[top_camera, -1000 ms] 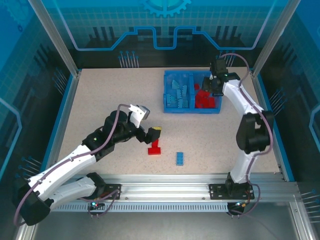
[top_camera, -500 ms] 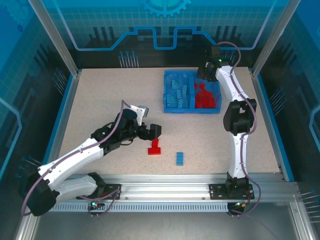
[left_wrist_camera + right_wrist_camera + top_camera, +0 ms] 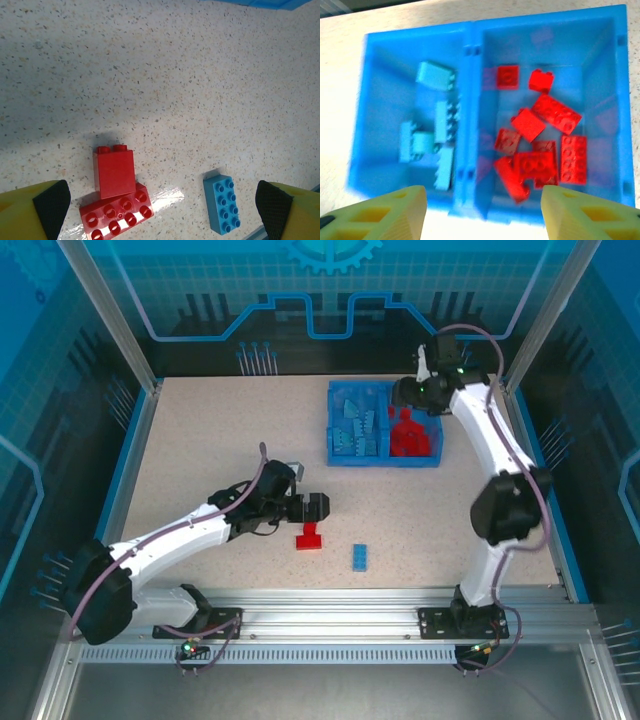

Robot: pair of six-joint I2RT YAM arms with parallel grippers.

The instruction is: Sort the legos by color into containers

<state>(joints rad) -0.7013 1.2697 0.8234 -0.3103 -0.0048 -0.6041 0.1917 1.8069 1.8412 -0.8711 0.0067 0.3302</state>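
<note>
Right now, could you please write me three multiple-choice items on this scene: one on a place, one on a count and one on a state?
1. Where in the shallow blue plastic bin do the bright red studded bricks lie?
A. left compartment
B. right compartment
C. both compartments

2. How many blue studded bricks lie loose on the speckled table?
A. none
B. one
C. three

3. How does the left gripper stand?
A. open, holding nothing
B. shut on a red brick
C. shut on a blue brick

Answers:
1 B: the red pile lies in the right compartment, the light blue bricks in the left.
2 B: a single blue brick lies right of the loose red bricks.
3 A: its fingers stand wide apart above the table.
</note>
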